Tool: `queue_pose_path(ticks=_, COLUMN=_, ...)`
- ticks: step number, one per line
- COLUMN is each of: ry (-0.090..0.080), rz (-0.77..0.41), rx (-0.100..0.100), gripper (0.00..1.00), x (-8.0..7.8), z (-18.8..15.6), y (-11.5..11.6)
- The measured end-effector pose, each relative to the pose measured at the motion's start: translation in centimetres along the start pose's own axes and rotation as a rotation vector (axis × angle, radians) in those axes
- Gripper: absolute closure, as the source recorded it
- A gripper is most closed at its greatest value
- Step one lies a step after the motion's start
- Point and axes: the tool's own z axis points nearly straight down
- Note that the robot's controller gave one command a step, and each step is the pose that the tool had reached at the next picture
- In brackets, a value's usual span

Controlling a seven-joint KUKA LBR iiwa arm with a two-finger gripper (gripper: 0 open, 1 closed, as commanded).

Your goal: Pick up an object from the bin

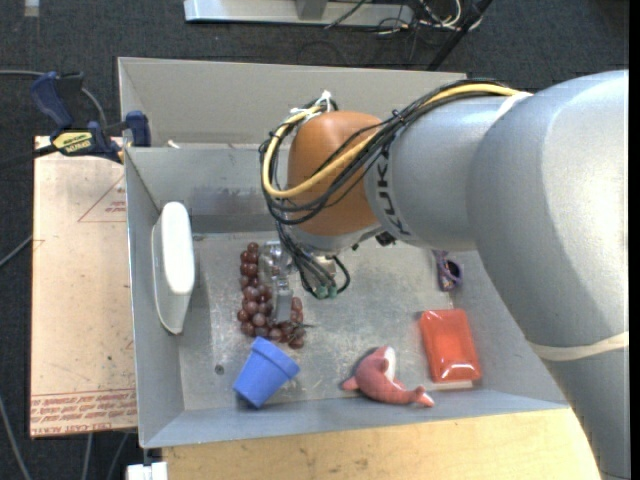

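1. One gripper (283,293) is low over the dark red grape bunch (253,303), just toward 9 o'clock from the centre of the bin (150,368); whether it is open or closed cannot be told.
2. Blue cup (265,371): 7 o'clock, just beside the grapes.
3. Pink dolphin toy (385,380): 5 o'clock.
4. White oblong piece (175,263): 9 o'clock.

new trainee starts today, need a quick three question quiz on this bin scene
1. True or false: the gripper is over the bunch of dark red grapes.
2. Which thing lies along the left wall of the bin? A) white oblong object B) yellow banana C) green ball
3. What colour is the cup lying on its side just below the grapes in the view?

Key: 1 true; 2 A; 3 blue.
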Motion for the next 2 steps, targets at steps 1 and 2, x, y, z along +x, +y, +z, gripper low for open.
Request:
queue_pose_path(ticks=1, ry=0.000, rz=0.001, rx=0.000, gripper=1.00, x=0.0, z=0.0, y=0.0)
queue_pose_path(ticks=2, ry=-0.008, rz=-0.039, rx=-0.001, gripper=1.00, x=0.1, z=-15.6, y=-1.7)
